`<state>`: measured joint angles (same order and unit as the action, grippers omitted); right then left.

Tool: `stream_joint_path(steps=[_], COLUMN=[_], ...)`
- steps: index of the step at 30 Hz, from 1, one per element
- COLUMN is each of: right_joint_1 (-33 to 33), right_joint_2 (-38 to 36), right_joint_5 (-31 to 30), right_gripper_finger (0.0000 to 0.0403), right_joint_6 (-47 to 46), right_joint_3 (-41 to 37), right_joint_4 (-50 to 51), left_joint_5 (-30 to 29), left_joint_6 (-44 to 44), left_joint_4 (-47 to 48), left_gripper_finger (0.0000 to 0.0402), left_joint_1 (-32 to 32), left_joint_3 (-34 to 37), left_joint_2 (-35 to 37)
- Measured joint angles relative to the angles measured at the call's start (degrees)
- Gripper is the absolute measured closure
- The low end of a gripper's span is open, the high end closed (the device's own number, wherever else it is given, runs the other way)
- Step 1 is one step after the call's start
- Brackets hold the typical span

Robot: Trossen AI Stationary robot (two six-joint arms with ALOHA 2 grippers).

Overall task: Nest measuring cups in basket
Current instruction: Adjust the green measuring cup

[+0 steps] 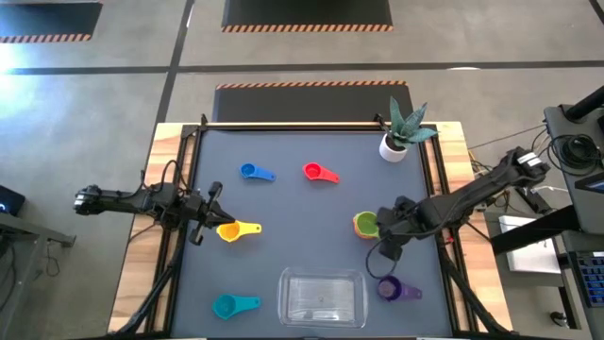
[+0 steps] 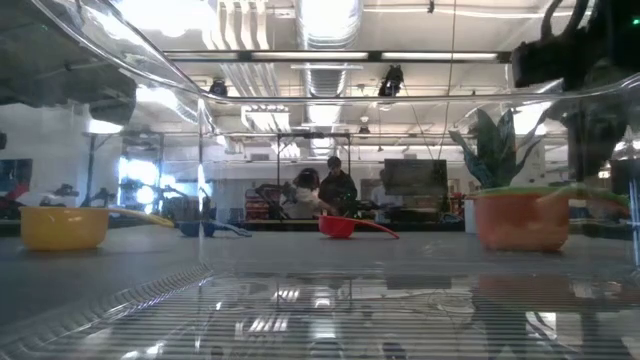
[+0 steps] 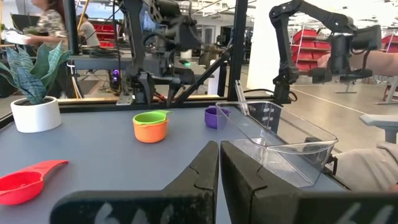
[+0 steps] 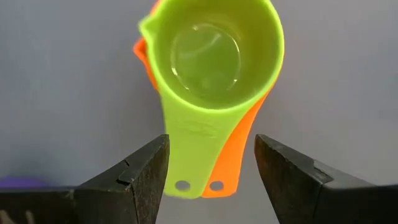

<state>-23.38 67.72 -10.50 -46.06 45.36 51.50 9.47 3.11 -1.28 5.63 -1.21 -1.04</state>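
A green measuring cup (image 4: 214, 59) sits nested in an orange one (image 4: 233, 149), both on the dark mat (image 1: 366, 224). My right gripper (image 4: 211, 171) hangs open above them, pointing steeply down, a finger on each side of the two handles (image 4: 199, 180) and clear of them. The clear basket (image 1: 321, 297) stands at the near edge. Yellow (image 1: 231, 229), blue (image 1: 253, 172), red (image 1: 316, 172), teal (image 1: 231, 305) and purple (image 1: 396, 289) cups lie singly on the mat. My left gripper (image 3: 219, 168) waits shut and level at the table's left, beside the yellow cup.
A small white pot with a spiky plant (image 1: 394, 142) stands at the far right corner. The purple cup lies just right of the basket. Bare mat shows in the middle, between the red cup and the basket. People move in the room behind the table.
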Motion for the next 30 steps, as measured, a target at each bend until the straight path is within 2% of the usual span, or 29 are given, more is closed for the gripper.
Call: stream_joint_path(steps=[7, 14, 19, 23, 30], right_joint_1=[0.0, 0.0, 0.0, 0.0, 0.0], right_joint_2=[4.9, 2.5, 1.1, 1.7, 3.9], right_joint_5=[0.4, 0.5, 0.4, 0.4, 0.0], right_gripper_finger=[0.0177, 0.0177, 0.0177, 0.0177, 0.0177], right_joint_6=[0.0, -1.7, -8.2, -12.5, -14.2], right_joint_3=[0.0, 0.0, 0.0, 0.0, 0.0], right_joint_4=[-0.8, -3.2, -3.6, -4.6, -6.2], left_joint_5=[0.0, 0.0, 0.0, 0.0, 0.0], left_joint_6=[0.0, 0.0, 0.0, 0.0, 0.0], left_joint_4=[0.0, 0.0, 0.0, 0.0, 0.0], left_gripper_finger=[0.0402, 0.0402, 0.0402, 0.0402, 0.0402], left_joint_1=[0.0, 0.0, 0.0, 0.0, 0.0], left_joint_3=[0.0, 0.0, 0.0, 0.0, 0.0], left_joint_2=[0.0, 0.0, 0.0, 0.0, 0.0])
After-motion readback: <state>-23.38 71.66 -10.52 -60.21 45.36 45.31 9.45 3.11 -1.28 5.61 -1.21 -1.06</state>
